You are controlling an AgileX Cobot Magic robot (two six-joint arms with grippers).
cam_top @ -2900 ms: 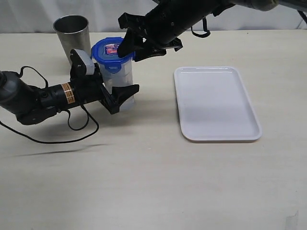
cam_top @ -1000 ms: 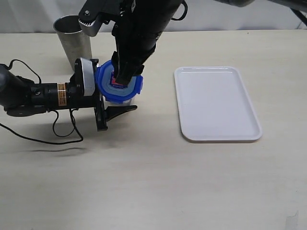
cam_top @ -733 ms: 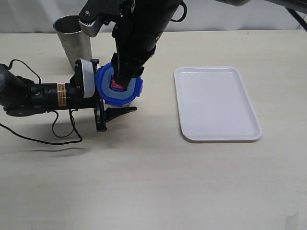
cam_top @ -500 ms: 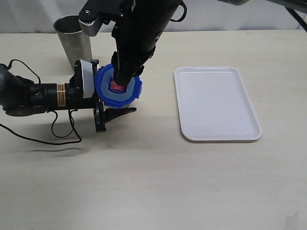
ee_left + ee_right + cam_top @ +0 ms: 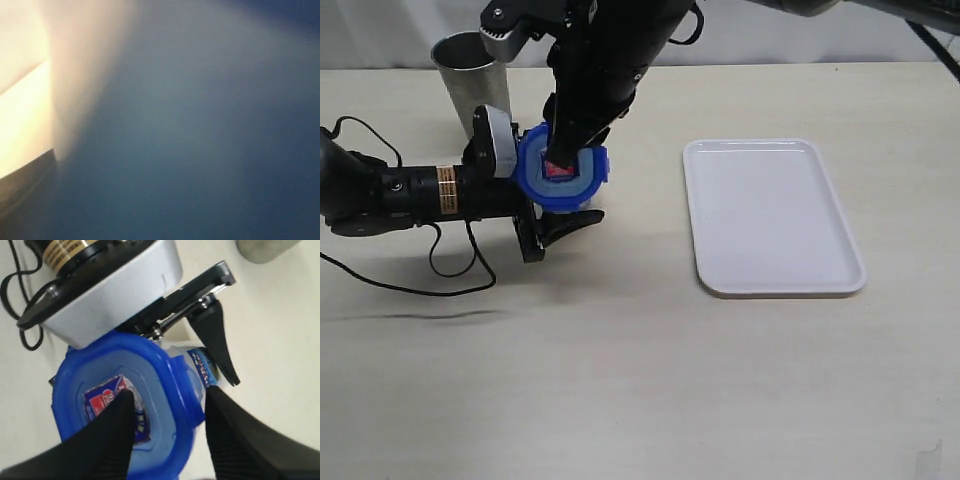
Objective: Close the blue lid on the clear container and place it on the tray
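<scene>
Blue lid (image 5: 560, 182), small round bright-blue plastic w/ a squarish red-and-blue label at ctr, sits on the clear container (image 5: 197, 365), a see-through plastic canister mostly hidden under it in the exterior view. Both are tilted, lid face toward the camera. They're left of the tray (image 5: 775, 215), flat white rectangular plastic w/ a low rim, and well apart from it. The left gripper (image 5: 588, 196) lies low along the pale table (image 5: 620, 380), jaws wide and clamped on the container's sides. The right gripper (image 5: 560, 160) comes from above onto the lid. A dull grey steel cup (image 5: 470, 75) stands just behind.

Left wrist view: blur only, deep blue w/ a pale glow; nothing readable.

Right wrist view: the right gripper's jaws are parted and hold nothing. One finger (image 5: 112, 435) has its tip on the label, the other is just outside the rim; contact there is unclear. The left gripper's black finger (image 5: 215, 340) runs alongside the container.
</scene>
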